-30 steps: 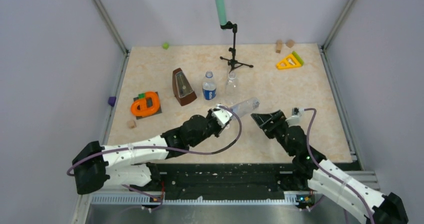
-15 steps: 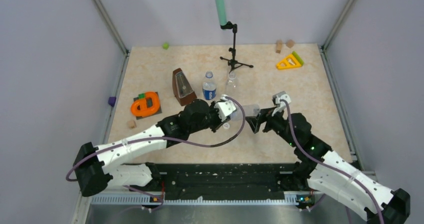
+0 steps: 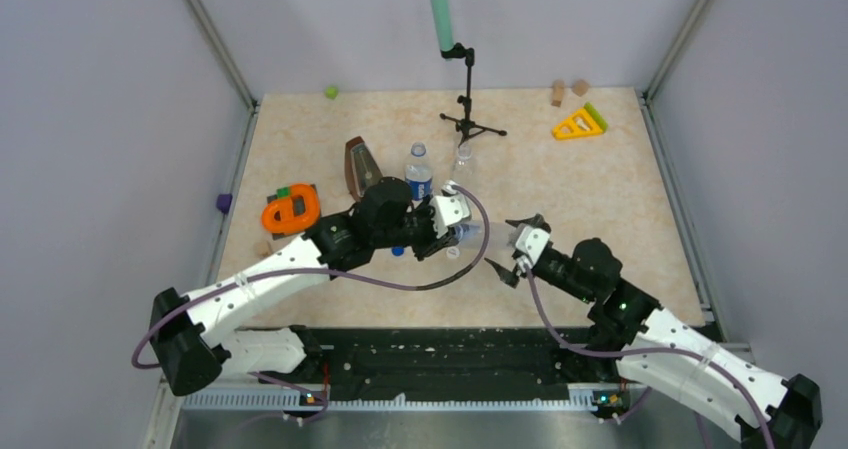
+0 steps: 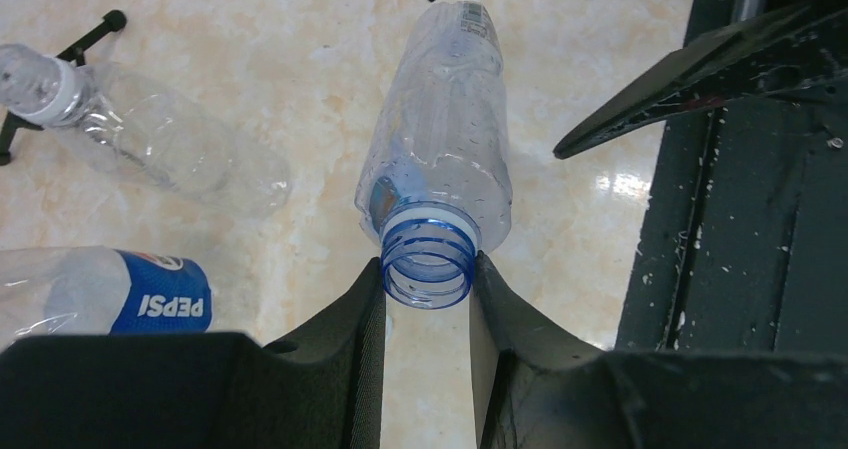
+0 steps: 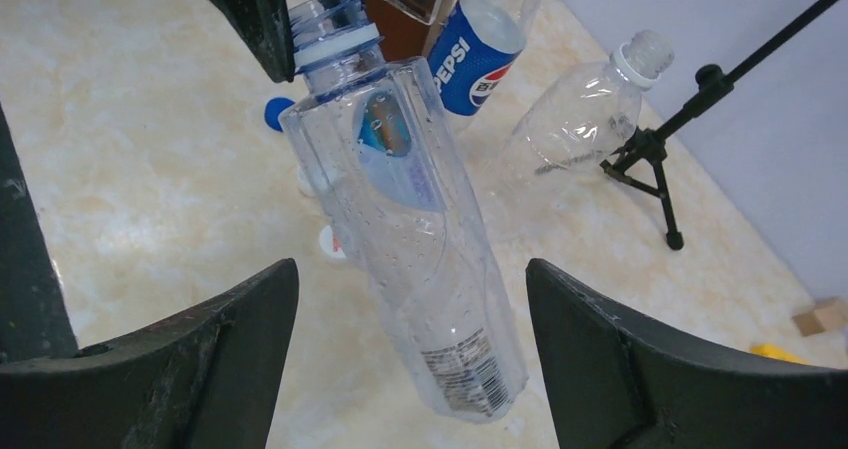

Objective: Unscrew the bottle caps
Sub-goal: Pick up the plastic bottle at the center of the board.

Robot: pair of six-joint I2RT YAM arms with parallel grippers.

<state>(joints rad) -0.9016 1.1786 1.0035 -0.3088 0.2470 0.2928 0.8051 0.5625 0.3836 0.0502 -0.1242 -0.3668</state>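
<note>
My left gripper (image 4: 427, 269) is shut on the open, threaded neck of the bluish-tinted bottle (image 4: 440, 139), which it holds tilted above the table (image 3: 600, 189). The neck carries no cap. My right gripper (image 5: 412, 279) stands open, with one finger on each side of that bottle's (image 5: 420, 229) lower end and touching neither side. A dark blue cap (image 5: 275, 112) and a white cap (image 5: 325, 241) lie on the table under the bottle. Behind stand the Pepsi-labelled bottle (image 3: 419, 181) and the plain clear bottle (image 4: 150, 149), which has no cap.
A brown metronome (image 3: 362, 169) stands just behind my left wrist, with an orange ring toy (image 3: 291, 211) to its left. A microphone stand (image 3: 468, 119) sits at the back centre. A yellow triangle (image 3: 578, 122) and wooden blocks (image 3: 558, 91) lie at the back right.
My left arm has lifted the bottle slightly. The right gripper has swung in from the right, and its open fingers now straddle the bottle's base.
</note>
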